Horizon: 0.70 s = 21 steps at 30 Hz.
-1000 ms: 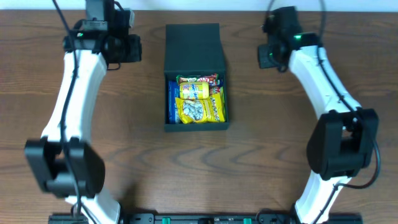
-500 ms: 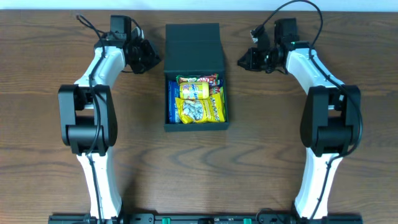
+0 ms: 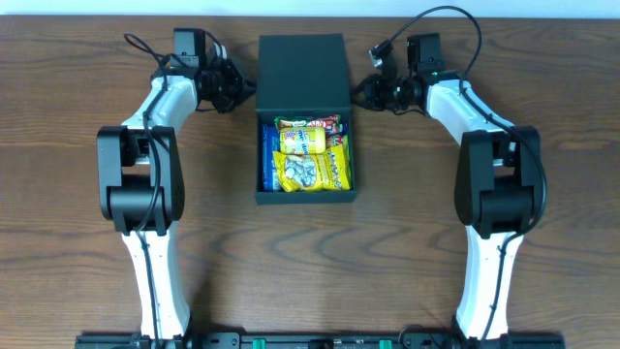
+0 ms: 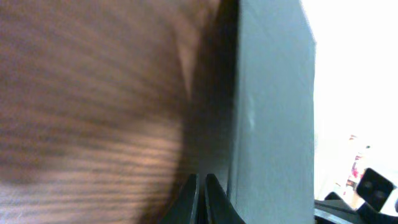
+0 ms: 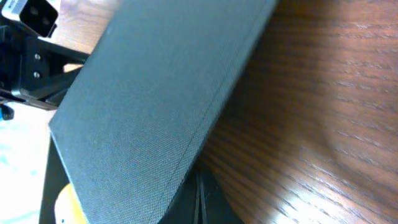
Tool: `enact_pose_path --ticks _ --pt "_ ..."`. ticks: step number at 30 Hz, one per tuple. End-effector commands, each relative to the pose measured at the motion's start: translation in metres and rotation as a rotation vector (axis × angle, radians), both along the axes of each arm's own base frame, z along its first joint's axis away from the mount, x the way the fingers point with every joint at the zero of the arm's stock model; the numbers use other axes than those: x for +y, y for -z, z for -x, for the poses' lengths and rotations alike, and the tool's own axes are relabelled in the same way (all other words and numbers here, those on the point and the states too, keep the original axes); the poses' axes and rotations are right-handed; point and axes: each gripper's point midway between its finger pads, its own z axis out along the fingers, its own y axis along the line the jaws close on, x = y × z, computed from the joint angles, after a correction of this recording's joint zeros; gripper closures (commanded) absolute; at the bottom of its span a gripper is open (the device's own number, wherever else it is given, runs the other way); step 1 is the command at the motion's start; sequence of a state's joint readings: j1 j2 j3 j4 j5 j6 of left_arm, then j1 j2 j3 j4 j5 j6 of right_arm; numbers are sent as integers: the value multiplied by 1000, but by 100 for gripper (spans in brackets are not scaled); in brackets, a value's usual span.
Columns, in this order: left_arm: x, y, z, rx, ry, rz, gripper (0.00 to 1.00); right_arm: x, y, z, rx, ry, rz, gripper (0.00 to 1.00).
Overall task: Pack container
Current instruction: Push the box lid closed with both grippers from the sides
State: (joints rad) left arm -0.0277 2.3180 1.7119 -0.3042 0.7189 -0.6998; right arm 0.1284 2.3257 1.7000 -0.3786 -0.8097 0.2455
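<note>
The container (image 3: 304,197), a dark green-black square box, sits at table centre with its flap lid (image 3: 302,76) lying open toward the back. Yellow, blue and red snack packets (image 3: 308,160) fill it. My left gripper (image 3: 248,90) is shut and empty, its tips at the lid's left edge; in the left wrist view the tips (image 4: 201,190) lie beside the lid's side (image 4: 273,112). My right gripper (image 3: 359,91) is shut and empty at the lid's right edge; in the right wrist view the tips (image 5: 199,190) sit just under the lid (image 5: 155,93).
The wooden table (image 3: 116,281) surrounds the box. Both arms reach in from the sides toward the back of the table. Cables loop above each wrist.
Both arms have swung inward from the back corners; the grippers now sit against the left and right edges of the open lid. The box and packets have not moved.
</note>
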Motion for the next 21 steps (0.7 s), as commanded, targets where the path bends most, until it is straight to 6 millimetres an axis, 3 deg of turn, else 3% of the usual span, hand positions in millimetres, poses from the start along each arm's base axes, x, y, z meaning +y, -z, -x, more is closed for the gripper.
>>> enact_pose_path --ticks 1,6,11,16,21 --pt "-9 -10 -4 -33 34 67 94 20 -5 8 14 -54 -89 99" --pt "-18 -30 -12 -135 93 134 94 31 -37 6 -109 -165 -230 99" --pt "-16 -55 -16 -239 175 169 94 24 -64 2 -183 -191 -277 98" --pt "-14 -109 -21 -391 233 163 94 18 -102 1 -280 -201 -272 98" --pt "-18 -159 -11 -520 292 121 94 23 -154 12 -422 -265 -280 98"
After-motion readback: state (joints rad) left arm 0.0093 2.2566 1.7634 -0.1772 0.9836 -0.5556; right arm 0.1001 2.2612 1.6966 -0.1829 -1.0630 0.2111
